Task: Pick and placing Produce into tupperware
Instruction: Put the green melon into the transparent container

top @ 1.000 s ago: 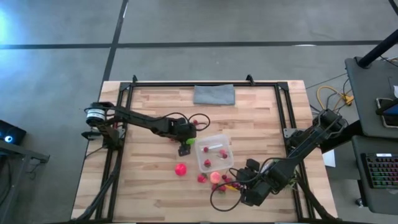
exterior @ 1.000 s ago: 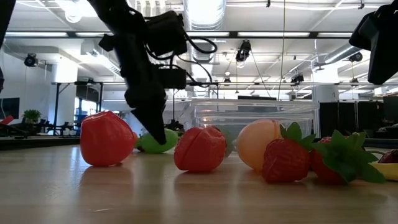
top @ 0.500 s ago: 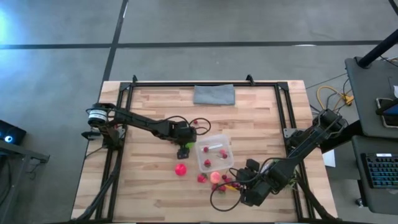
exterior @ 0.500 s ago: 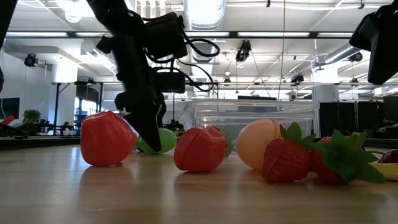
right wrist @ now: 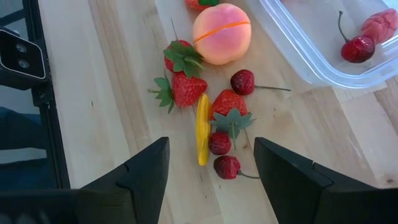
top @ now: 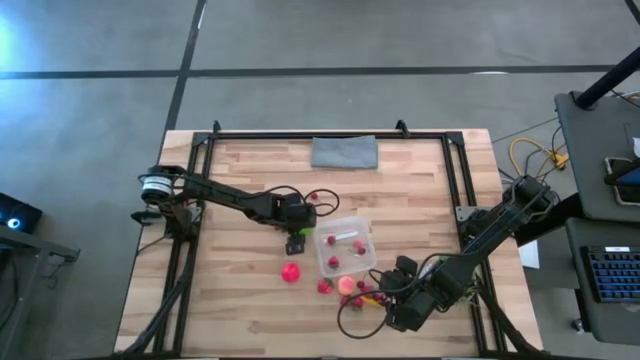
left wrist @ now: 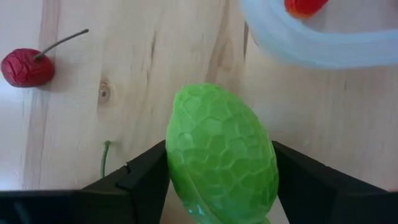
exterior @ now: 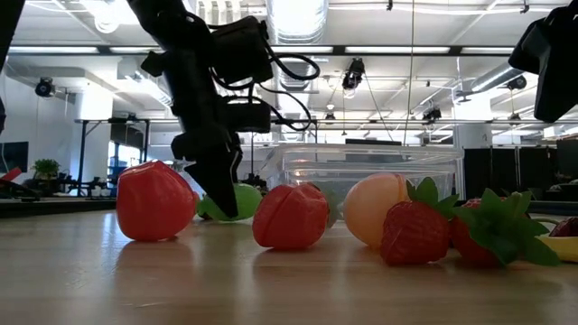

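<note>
Beside the clear square plastic box point(top: 344, 247), the left end effector point(left wrist: 217, 180) pinches a bumpy green plastic fruit point(left wrist: 221, 162), which I judge must next be lifted over the rim.

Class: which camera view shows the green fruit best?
The left wrist view: the green fruit fills it, between the left gripper's fingers. The high view gives a green speck, the low view hides part behind a finger, the right wrist view nothing.

A light wooden table point(top: 240, 300) was seen mid-frame in the high view. A grey cloth point(top: 344, 152) lay at its upper edge, a clear tupperware point(top: 345, 245) near its centre. A pink ball point(top: 290, 272), a peach point(top: 347, 285) and strawberries point(right wrist: 186, 87) were scattered below.
</note>
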